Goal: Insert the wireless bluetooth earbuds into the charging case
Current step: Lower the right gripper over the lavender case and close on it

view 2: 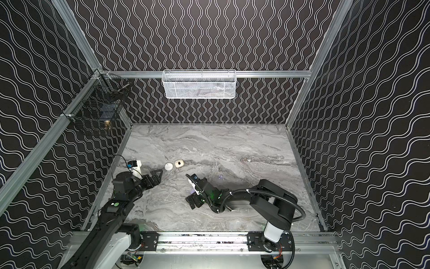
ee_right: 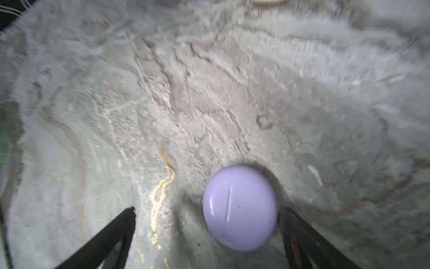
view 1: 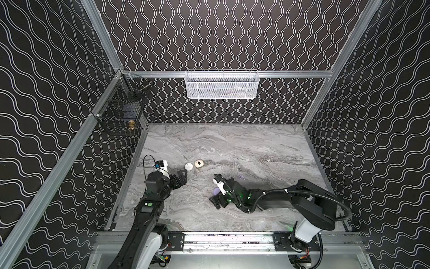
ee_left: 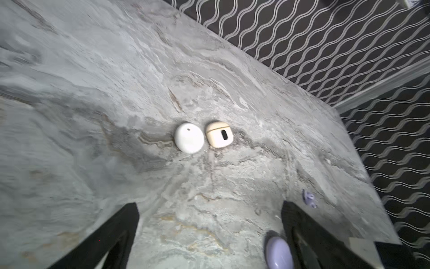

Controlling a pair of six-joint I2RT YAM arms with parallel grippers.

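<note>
Lavender case (ee_right: 239, 207), seam parallel to right pincer (ee_right: 207, 209) jaws

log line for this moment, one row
left hand open, empty | right hand open, closed lavender case between jaws, ungripped | white case, beige case side by side on table | lavender earbud loose

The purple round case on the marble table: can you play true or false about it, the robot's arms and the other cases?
1. The round lavender plastic case is closed. True.
2. The right end effector is shut on it. False: its fingers stand wide apart, the case between them.
3. A round white plastic case and a cream squarish plastic case lie side by side. True.
4. The left end effector holds the white case. False: it is open and empty.
5. The tiny lavender earbuds sit inside a case. False: they lie loose on the grey marble tabletop.
</note>
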